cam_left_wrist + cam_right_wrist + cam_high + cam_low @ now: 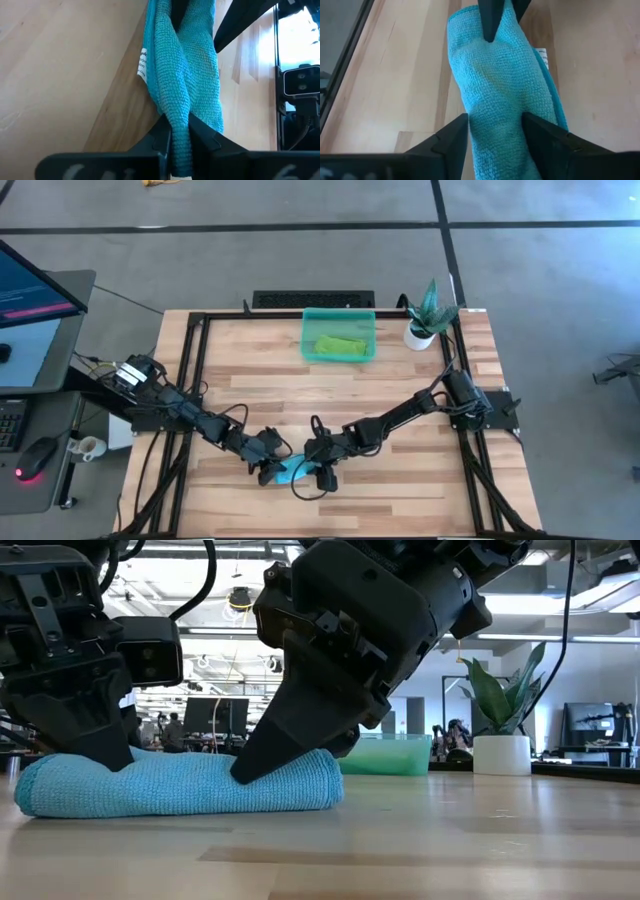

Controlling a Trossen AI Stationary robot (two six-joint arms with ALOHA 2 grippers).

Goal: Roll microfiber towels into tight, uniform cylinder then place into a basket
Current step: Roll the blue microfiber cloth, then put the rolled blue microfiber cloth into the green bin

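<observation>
Low view: blue towel (180,785) roll lies crosswise, left tool (179,142) pinching, right tool (495,132) straddling.

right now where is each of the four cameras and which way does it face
High: overhead, straight down; both arms, basket holding the green towel.
Low: table height, level; both grippers on the blue towel.
Left wrist: left gripper shut on the towel.
Right wrist: right gripper straddling the roll.
All four share the blue towel.
</observation>
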